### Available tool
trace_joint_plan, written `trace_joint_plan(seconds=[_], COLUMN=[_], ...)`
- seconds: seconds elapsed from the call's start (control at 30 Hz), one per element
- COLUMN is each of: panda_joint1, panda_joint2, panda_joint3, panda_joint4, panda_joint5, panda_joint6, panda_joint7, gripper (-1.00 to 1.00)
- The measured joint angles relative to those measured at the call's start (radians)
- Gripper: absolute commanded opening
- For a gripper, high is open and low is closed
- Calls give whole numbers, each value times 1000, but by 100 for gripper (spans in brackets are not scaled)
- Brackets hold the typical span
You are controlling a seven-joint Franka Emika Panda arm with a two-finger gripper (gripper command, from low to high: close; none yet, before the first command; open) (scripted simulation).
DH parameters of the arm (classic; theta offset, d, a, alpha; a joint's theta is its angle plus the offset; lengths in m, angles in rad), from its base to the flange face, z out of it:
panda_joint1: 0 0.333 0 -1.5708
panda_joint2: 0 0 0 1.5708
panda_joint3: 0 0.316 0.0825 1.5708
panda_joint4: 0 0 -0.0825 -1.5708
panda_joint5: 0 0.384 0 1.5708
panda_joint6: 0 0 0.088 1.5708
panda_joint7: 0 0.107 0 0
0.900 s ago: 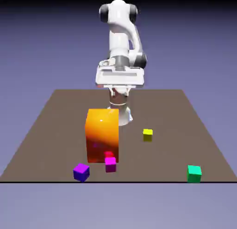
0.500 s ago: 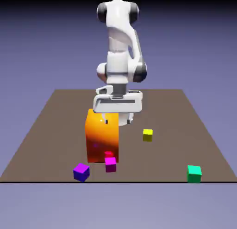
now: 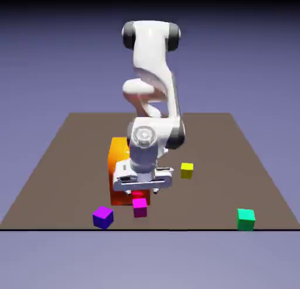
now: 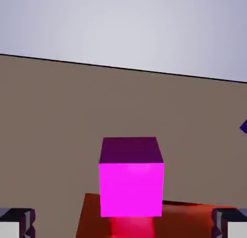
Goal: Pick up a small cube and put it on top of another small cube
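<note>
Plainly, hand [image 3: 142, 192] wide open, holding nothing, magenta cube [image 3: 140, 208] near

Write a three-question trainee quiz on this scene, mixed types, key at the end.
1. True or false: the gripper is closed on the magenta cube.
2. Multiple choice: in the exterior view, which cube lies farthest to the right?
A) the yellow cube
B) the green cube
C) the purple cube
3. Fill in the blank: the large block standing behind the magenta cube in the exterior view is ____ in color.

Key: 1 false; 2 B; 3 orange
</note>
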Motion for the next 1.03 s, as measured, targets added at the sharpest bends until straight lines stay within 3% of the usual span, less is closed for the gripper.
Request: trace_joint_plan(seconds=[0.1,0.2,0.23,0.3,0.43,0.73,0.8,0.9,0.93,1.03], panda_joint1=[3,-5,-6,-6,-6,-219,-223,-228,-229,-227], panda_joint2=[40,115,131,131,43,142,143,181,190,177], panda_joint3=[-5,0,1,1,-6,-18,-18,-16,-15,-16], panda_joint4=[29,-26,-38,-38,42,368,375,283,263,293], panda_joint5=[-1,6,7,8,2,-9,-9,-7,-6,-10], panda_joint6=[-38,92,120,120,-47,-271,-275,-145,-116,-159], panda_joint7=[-4,-7,-7,-8,-8,-69,-71,-70,-70,-69], gripper=[0,0,-100,-100,-100,-100,-100,-100,100,100])
